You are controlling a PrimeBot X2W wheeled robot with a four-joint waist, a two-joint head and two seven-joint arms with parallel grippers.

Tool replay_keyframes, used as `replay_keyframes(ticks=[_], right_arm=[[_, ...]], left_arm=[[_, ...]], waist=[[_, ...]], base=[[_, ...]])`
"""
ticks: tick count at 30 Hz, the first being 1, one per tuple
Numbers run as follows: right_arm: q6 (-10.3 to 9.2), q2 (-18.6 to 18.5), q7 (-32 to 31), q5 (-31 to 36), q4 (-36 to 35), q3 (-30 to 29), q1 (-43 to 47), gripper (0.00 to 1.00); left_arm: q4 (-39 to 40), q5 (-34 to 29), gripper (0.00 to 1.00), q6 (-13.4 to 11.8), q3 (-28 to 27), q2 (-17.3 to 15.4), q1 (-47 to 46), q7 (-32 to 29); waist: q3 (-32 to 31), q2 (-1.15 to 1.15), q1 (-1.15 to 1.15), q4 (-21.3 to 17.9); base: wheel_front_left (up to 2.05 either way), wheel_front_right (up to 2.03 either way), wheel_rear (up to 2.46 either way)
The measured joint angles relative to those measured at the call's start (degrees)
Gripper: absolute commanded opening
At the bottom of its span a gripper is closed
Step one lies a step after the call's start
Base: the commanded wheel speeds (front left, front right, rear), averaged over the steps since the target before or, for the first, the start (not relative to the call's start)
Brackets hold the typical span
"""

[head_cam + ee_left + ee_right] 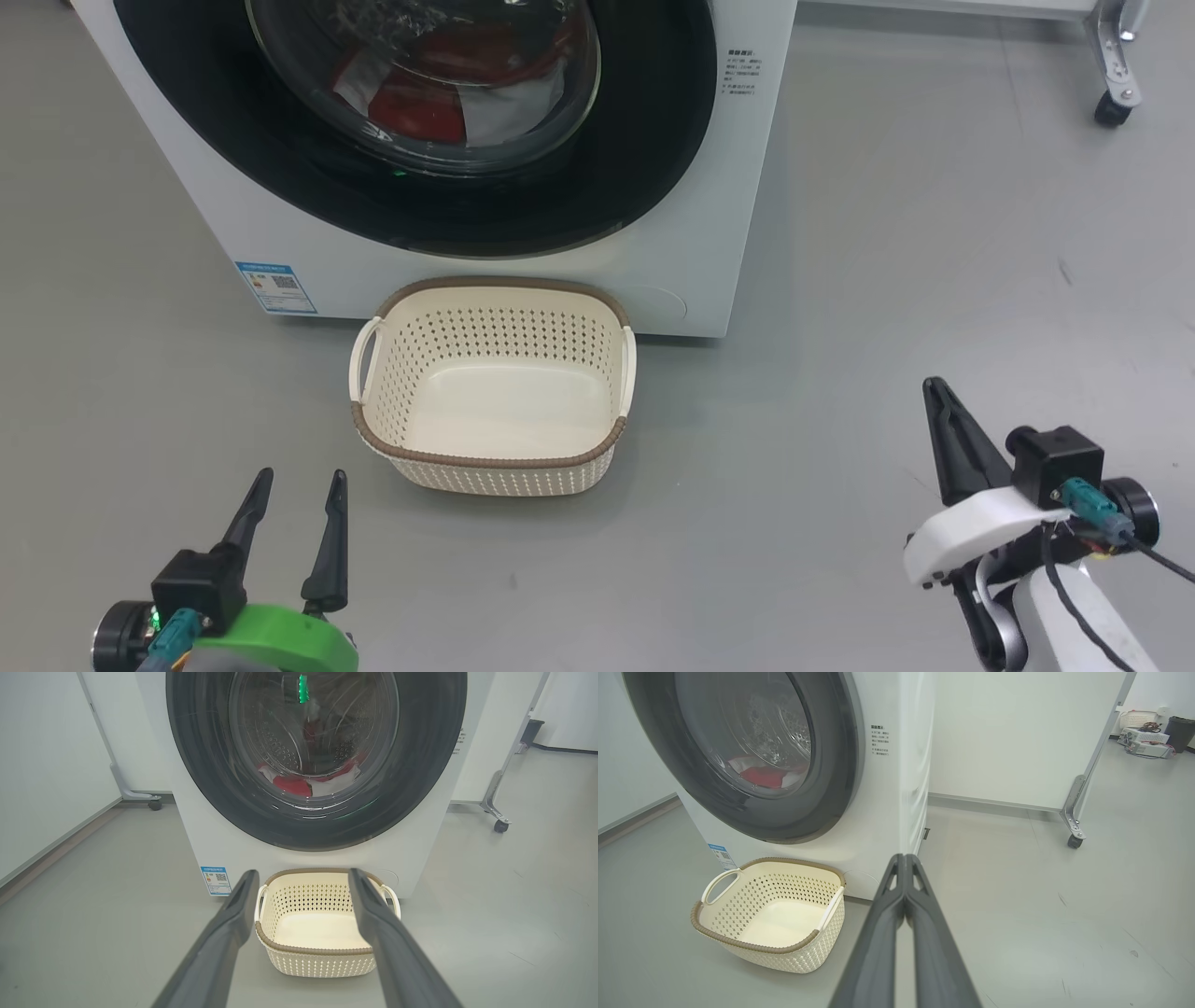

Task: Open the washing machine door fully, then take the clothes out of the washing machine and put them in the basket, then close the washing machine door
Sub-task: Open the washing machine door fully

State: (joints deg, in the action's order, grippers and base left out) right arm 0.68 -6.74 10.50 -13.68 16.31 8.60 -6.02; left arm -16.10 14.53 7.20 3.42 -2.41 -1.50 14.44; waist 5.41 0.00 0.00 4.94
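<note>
We have 0 of 3 steps done: the washing machine door is closed, the clothes lie behind its glass, and the basket sits empty on the floor just before it. Our left hand is spread wide, our right hand pinched together — both empty.

the door sits shut flat against the washer, its glass and black rim barring the way to the clothes in the drum. the basket stands on the floor just in front of the washer, under the door's lower rim, its top open with nothing over it. right of the washer the floor runs bare up to a caster on a frame leg. left of the washer the floor is bare too, with a second caster back beside it.
</note>
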Motion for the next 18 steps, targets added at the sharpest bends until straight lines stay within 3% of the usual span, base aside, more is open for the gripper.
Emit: replay_keyframes(ticks=[6, 18], right_arm=[[0.87, 0.1, -1.4, -2.6, -1.6, -2.6, -5.3, 0.0], [2.41, 3.3, -8.1, -22.5, -4.2, -11.7, -17.7, 0.0]], left_arm=[[0.6, 0.2, 1.0, 0.0, 0.5, 0.0, -1.4, 0.0], [2.2, 1.4, 1.0, 0.0, 2.3, 0.1, -6.3, 0.0]], waist=[[2.5, 0.0, 0.0, 0.6], [9.1, 0.0, 0.0, 2.5]], base=[[0.0, 0.0, 0.0], [0.0, 0.0, 0.0]])
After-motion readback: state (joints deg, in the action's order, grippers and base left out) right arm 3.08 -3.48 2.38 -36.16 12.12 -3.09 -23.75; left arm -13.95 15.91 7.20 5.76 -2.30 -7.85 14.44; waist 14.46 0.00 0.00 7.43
